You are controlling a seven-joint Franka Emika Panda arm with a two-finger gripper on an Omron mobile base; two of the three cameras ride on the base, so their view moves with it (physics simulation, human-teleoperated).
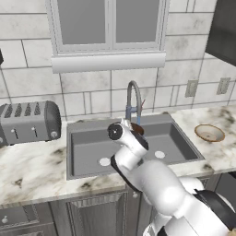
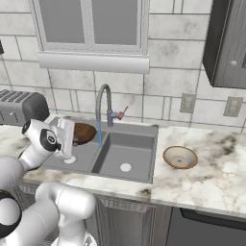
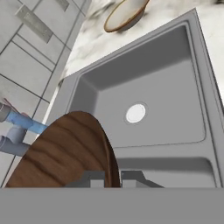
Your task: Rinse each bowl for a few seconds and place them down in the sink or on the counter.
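Note:
My gripper is shut on the rim of the dark brown wood-grain bowl, holding it tilted on edge over the grey sink, just left of the gooseneck tap. A blue stream of water falls from the spout right beside the bowl. In the hand view the brown bowl stands between my fingertips, above the sink's divider. The pale tan bowl rests upright on the marble counter, right of the sink.
A silver toaster stands on the counter left of the sink. A window sill juts out above the tap. A dark wall cabinet hangs at the upper right. Both basins show white drains.

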